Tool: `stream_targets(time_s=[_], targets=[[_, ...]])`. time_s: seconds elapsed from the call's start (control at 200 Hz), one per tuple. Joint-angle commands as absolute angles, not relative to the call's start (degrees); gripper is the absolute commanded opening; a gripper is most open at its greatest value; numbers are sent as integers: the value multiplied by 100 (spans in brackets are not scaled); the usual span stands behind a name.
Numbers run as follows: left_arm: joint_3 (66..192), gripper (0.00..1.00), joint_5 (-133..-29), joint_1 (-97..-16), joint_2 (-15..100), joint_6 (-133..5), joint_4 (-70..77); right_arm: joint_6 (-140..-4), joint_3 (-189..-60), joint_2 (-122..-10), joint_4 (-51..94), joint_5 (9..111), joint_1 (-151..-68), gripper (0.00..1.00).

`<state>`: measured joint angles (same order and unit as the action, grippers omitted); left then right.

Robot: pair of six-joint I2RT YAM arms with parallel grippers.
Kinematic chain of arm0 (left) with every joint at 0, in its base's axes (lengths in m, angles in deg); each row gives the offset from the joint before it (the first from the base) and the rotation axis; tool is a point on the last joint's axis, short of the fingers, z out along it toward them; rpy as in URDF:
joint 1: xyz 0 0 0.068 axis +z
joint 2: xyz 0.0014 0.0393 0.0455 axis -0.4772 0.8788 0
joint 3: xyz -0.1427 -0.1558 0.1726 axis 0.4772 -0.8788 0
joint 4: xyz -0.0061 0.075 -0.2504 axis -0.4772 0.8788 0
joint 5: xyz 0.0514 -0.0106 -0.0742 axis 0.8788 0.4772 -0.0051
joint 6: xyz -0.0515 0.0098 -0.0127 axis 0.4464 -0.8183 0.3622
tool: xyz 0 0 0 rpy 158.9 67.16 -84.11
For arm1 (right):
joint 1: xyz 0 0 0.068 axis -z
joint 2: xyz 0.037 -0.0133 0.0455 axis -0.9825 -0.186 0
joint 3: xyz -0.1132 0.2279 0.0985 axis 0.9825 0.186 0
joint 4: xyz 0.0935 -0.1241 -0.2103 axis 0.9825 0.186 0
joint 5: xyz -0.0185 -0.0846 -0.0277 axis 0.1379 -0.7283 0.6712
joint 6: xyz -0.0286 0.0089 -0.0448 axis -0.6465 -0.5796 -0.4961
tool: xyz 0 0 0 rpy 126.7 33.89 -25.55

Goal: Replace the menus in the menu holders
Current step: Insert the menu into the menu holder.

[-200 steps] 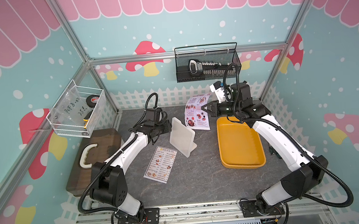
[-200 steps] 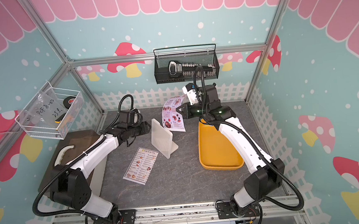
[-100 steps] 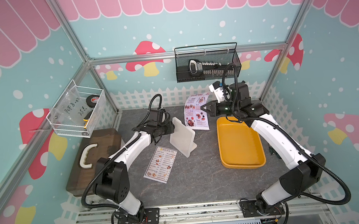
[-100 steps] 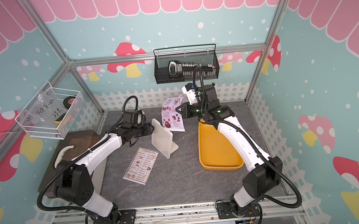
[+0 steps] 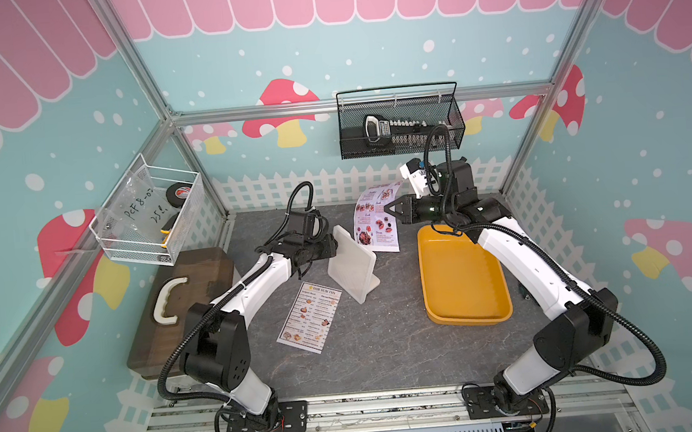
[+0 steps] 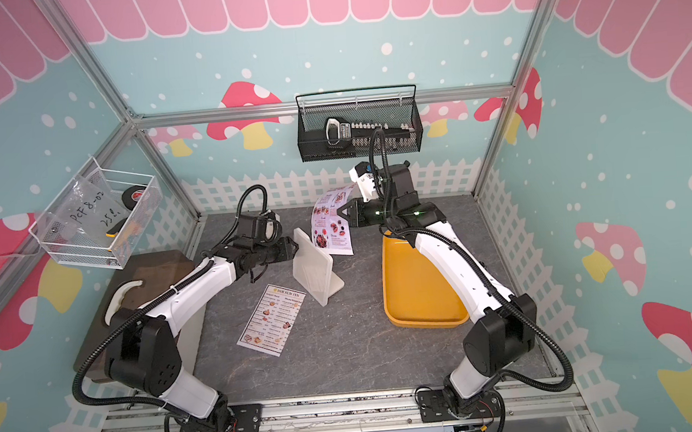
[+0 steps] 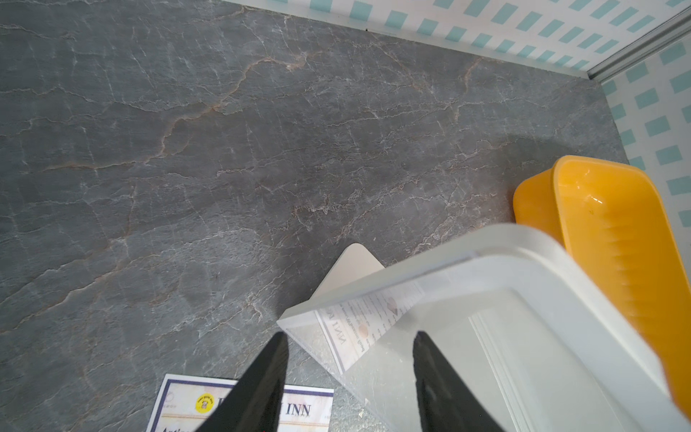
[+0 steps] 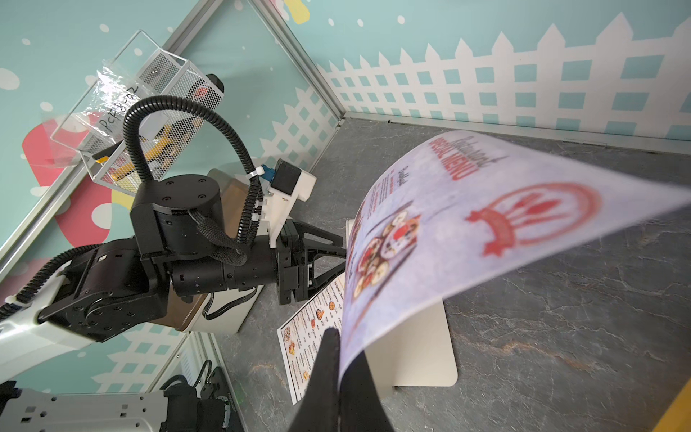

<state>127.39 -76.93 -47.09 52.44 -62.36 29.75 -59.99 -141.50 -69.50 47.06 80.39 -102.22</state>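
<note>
— Well, what is my right tool doing?

— Your right tool [image 5: 386, 209] is pinched tight on one edge of the SPECIAL MENU sheet [image 5: 378, 223]. It holds the sheet up just behind the menu holder [image 5: 354, 262], and the paper curls under its own weight. You grip it by an edge, I'd judge, so the free edge can be fed into the holder's slot.

— And the left?

— Your left tool [image 7: 349, 336] has its jaws partway apart. They sit astride the holder's top corner, on the side away from the yellow tray [image 5: 461, 275]. I can't tell whether they touch it. It looks placed to steady the holder, which seems light, leans on its back foot and would likely skid when paper pushes in.

— The other menu?

— The DIM SUM INN menu [image 5: 309, 317] lies flat on the table [image 5: 387, 356], just in front of the holder and clear of the sheet's path. Mind the floppy sheet, since it may buckle at the slot.
</note>
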Motion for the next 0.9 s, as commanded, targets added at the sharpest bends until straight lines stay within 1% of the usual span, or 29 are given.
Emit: stream_targets(time_s=[0.0,0.465,0.66,0.896], targets=[[12659,55,-7834,-4749,5238,-6350,2878,-5912,-14283,-7059,4418,8024,-10281,4],[12711,55,-7994,-4749,5217,-6464,2952,-5848,-14499,-7395,4227,7745,-10468,3],[12729,55,-8078,-4746,5138,-6525,3065,-5863,-14561,-7512,4164,7446,-10597,3],[12709,54,-8174,-4604,5009,-6539,3125,-5968,-14622,-7560,4138,7296,-10722,3]])
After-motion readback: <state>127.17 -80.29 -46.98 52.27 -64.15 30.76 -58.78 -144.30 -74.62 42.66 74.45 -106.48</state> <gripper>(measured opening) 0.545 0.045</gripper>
